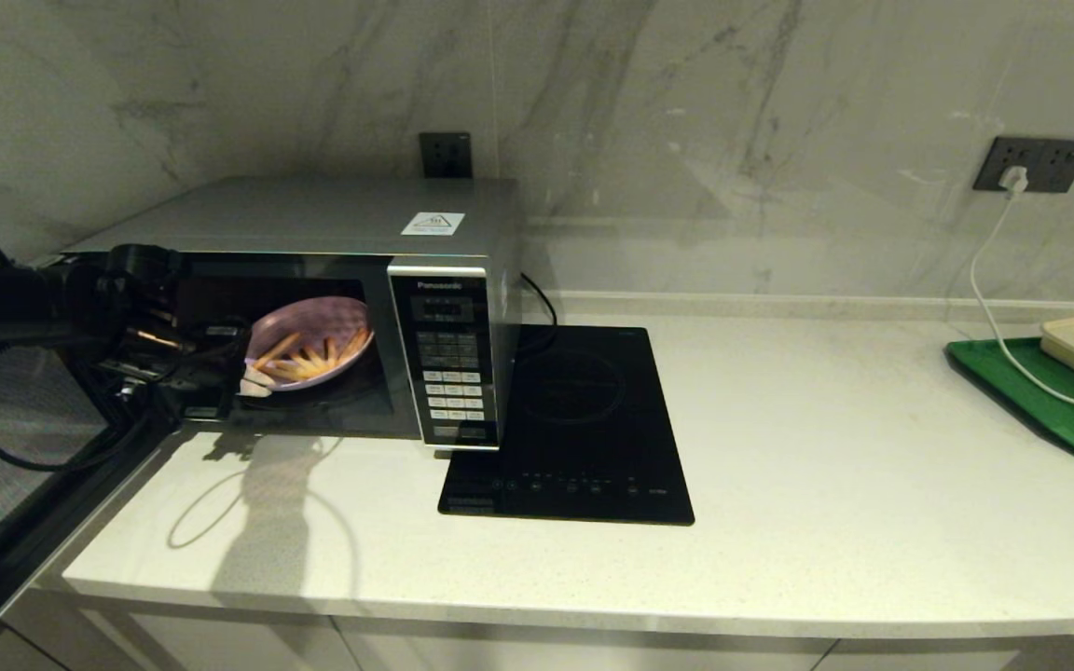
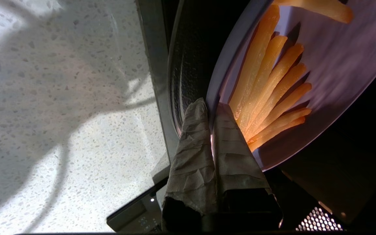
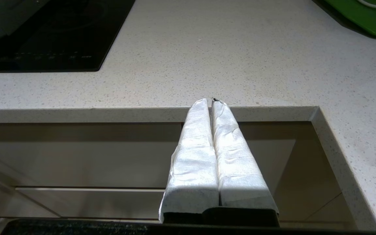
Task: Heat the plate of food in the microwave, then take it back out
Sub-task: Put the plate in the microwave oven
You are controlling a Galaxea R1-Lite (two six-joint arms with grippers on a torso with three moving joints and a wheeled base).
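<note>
We see our left gripper (image 2: 211,109) reaching into the open cavity of the microwave (image 1: 332,224), a boxy silver Panasonic oven on the speckled stone desk (image 1: 779,447). Its cloth-wrapped jaws are clamped on the near rim of the plate of food (image 1: 311,343), a round lilac plastic plate tilted inside the cavity, with thin orange-yellow fries (image 2: 273,85) lying side by side. Our right gripper (image 3: 212,101) is parked in the air just past the desk's front edge, padded jaws pressed together on nothing. A flat black glass induction hob (image 1: 584,429) sits beside the microwave.
</note>
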